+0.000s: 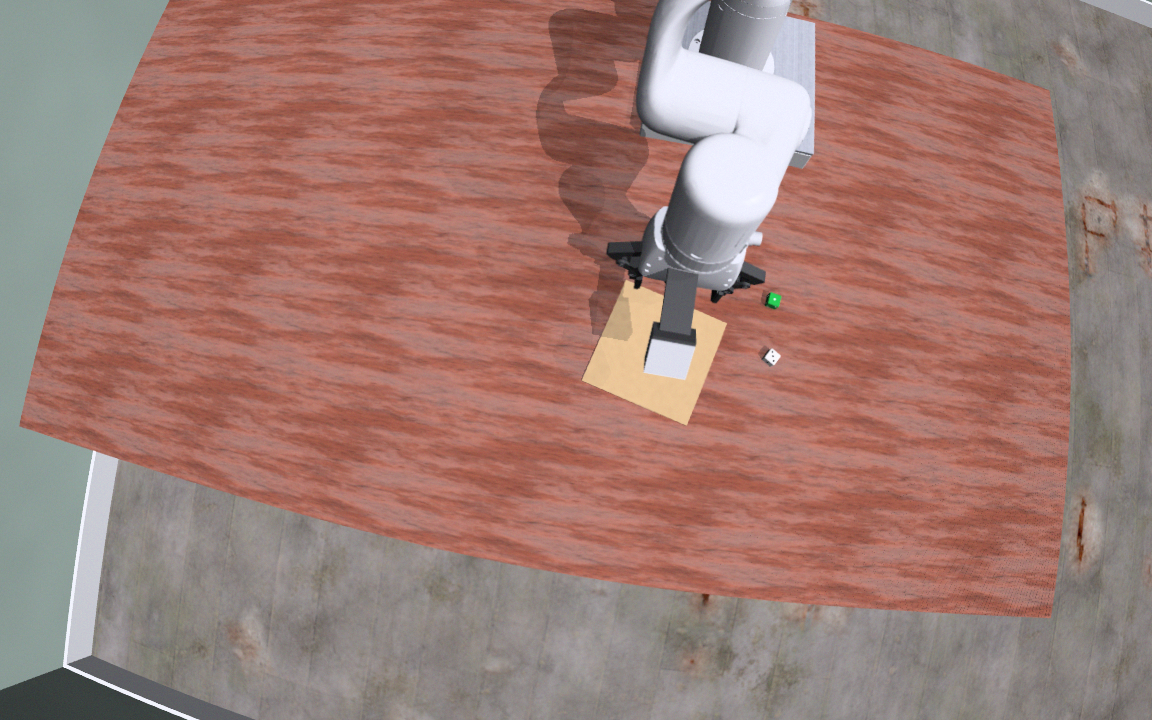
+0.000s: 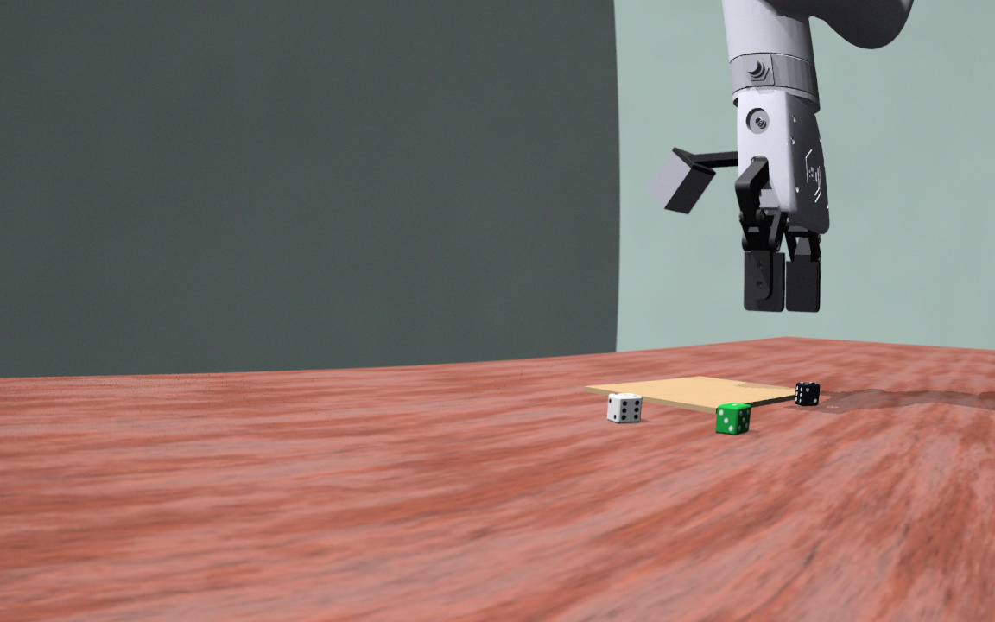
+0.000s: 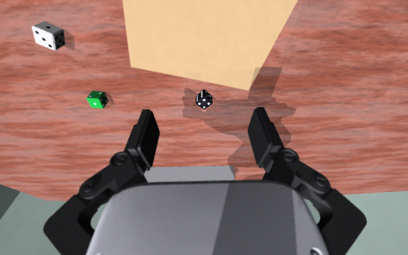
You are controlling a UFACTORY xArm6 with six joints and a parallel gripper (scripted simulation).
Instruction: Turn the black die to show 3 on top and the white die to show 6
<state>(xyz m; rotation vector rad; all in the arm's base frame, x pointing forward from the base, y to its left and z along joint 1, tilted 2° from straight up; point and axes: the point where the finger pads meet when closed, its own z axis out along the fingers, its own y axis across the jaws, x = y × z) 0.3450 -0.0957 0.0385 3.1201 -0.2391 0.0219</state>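
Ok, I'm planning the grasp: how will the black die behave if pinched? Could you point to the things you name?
The black die (image 2: 807,393) (image 3: 204,99) looks rigid, so it probably won't squash. Its flat faces suggest a steady grip, though pinching across corners might twist it. Resting flat, it seems unlikely to roll.

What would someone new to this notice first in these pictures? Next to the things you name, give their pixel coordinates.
Probably the big white arm (image 1: 728,188) (image 2: 771,46), reaching over the reddish table (image 1: 338,313) (image 2: 331,479) (image 3: 349,142) with its black-fingered gripper (image 2: 782,309) (image 3: 203,120) wide open. Next, the pale yellow mat (image 1: 616,367) (image 2: 687,390) (image 3: 204,39) beneath it. Three small dice, white (image 1: 772,356) (image 2: 624,408) (image 3: 48,36), green (image 1: 773,300) (image 2: 732,418) (image 3: 97,99) and black (image 2: 807,393) (image 3: 204,99), sit on the table around the mat.
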